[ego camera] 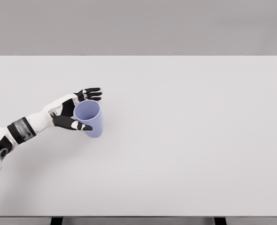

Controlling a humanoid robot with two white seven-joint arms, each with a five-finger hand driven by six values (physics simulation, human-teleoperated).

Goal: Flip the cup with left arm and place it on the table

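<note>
head view shows the left hand (pixel 75 110) coming in from the lower left over the white table (pixel 185 140). its fingers (pixel 92 93) are on the far side of the cup (pixel 89 118) and its thumb (pixel 75 124) is on the near side, so the hand is closed around the cup close to the rim. the cup is in the left part of the table, well apart from every edge. the right arm does not show in this view.

what could go wrong: i judge that the hold is only near the open end, so the cup could slip out or turn between the thumb and the fingers when the wrist rotates. if the hand lets go while the cup is tilted, the cup could fall on its side and roll over the smooth table. i cannot tell if the bottom of the cup touches the table or is a little lifted, so a wrong height at the release is also a risk.

the cup is a plain light purple one, without handle, a little narrower at the bottom. its open mouth is turned up and toward the camera, and the inside looks empty. the body is leaning, with the bottom toward the lower right.
</note>
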